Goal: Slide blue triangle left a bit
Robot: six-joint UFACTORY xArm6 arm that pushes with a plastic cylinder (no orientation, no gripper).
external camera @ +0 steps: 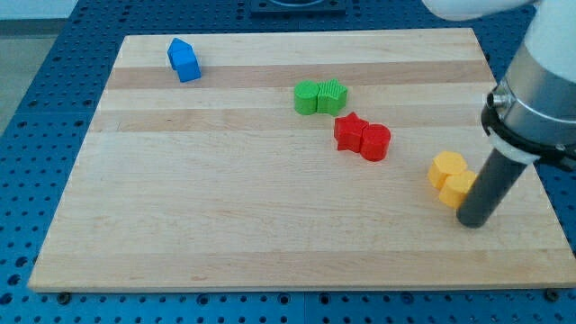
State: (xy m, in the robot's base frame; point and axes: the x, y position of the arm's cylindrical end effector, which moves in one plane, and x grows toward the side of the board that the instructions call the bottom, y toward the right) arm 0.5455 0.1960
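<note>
One blue triangle (184,60) lies at the table's (225,225) top left; my tip (472,222), no hand fitted, touches the yellow blocks (452,178). Crossing risks scattering red blocks (362,136).

the arm comes down from the view's top right, its dark rod nearly upright; my tip (473,222) rests just right of the yellow blocks (452,179).

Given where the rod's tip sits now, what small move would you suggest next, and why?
Probably lift my tip away from the yellow blocks and head toward the view's top left, since the blue triangle block sits far across the wooden board.
</note>
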